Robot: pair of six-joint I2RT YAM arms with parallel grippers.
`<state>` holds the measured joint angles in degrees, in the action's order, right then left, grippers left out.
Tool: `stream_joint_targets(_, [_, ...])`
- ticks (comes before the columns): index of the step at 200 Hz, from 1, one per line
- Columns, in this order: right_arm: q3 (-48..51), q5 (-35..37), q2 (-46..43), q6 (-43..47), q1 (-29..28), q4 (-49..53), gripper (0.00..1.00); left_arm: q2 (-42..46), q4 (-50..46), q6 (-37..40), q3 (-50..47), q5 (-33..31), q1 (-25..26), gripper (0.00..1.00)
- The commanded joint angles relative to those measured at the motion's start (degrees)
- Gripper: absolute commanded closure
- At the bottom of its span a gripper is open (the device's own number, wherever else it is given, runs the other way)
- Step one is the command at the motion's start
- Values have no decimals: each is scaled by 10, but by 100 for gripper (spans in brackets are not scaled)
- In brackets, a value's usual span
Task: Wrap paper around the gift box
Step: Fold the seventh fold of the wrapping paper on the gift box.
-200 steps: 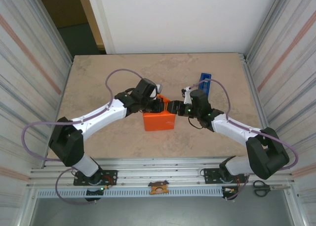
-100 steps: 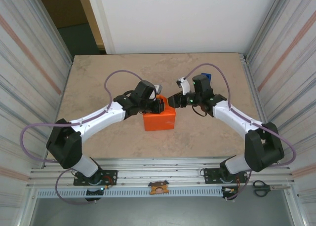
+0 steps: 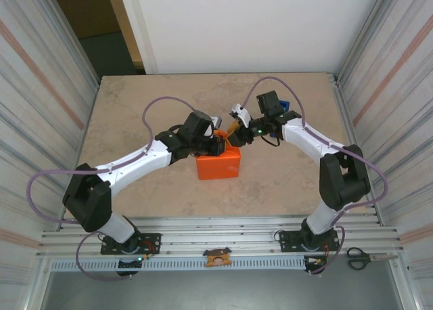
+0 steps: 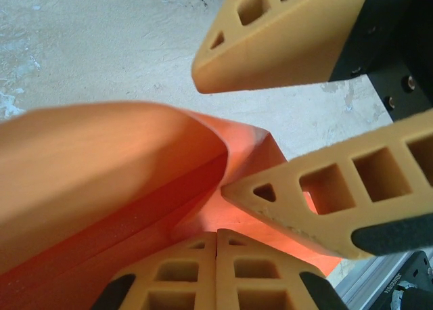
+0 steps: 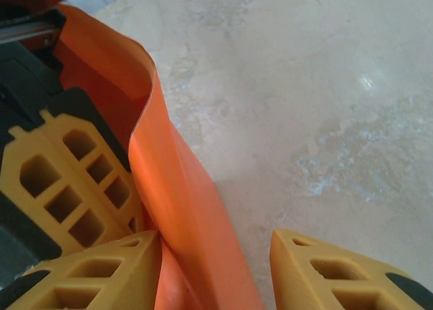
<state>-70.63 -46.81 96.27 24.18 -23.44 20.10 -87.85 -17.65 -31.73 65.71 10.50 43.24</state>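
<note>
Displaced since the earlier frames is the right arm, whose wrist has been swung toward the rear of the table point(image 3: 135, 114) and whose gripper has been drawn off the package's right rear corner. The right gripper point(image 5: 215, 239) is seen released, its jaws apart. A standing flap of the paper point(image 5: 179, 188) passes between them and lies against the left-hand finger. The left gripper point(image 4: 216, 237) is seen clenched, fingertips pressed together. It cannot be determined whether a paper edge is pinched between them. It is placed at the rear top edge of the package, just beside the right gripper's open fingers point(image 4: 325, 188). The paper is presented as a thin, smooth, lighter orange sheet, curled into a rounded fold beside the left gripper. The gift box point(image 3: 218, 166) is located at mid-table between the two arms, seen from above as a sharp-edged red-orange block. A blue tape dispenser point(image 3: 292, 108) is partly covered by the right forearm.
</note>
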Motion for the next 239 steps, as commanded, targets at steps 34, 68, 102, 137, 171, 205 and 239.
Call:
stream_joint_targets(34, [-57,-61,48,97,1,82,67,-4,-48,7,-19,-7,5,97])
stream_joint_targets(68, [-60,-76,47,96,1,68,90,-4,-49,7,-21,-7,4,97])
stream_joint_targets(102, [-66,-83,46,88,2,62,100,-5,-47,4,-22,-3,5,97])
stream_joint_targets(137, [-65,-96,50,67,-1,40,88,-4,-44,4,-23,-2,6,97])
stream_joint_targets(171, [-74,-108,63,49,-8,14,80,-4,-42,2,-24,-1,6,97])
stream_joint_targets(205, [-76,-121,70,29,-10,-6,91,-2,-39,0,-25,-1,7,97])
stream_joint_targets(239, [-66,-126,53,16,-8,-31,99,-1,-36,0,-27,-2,6,98])
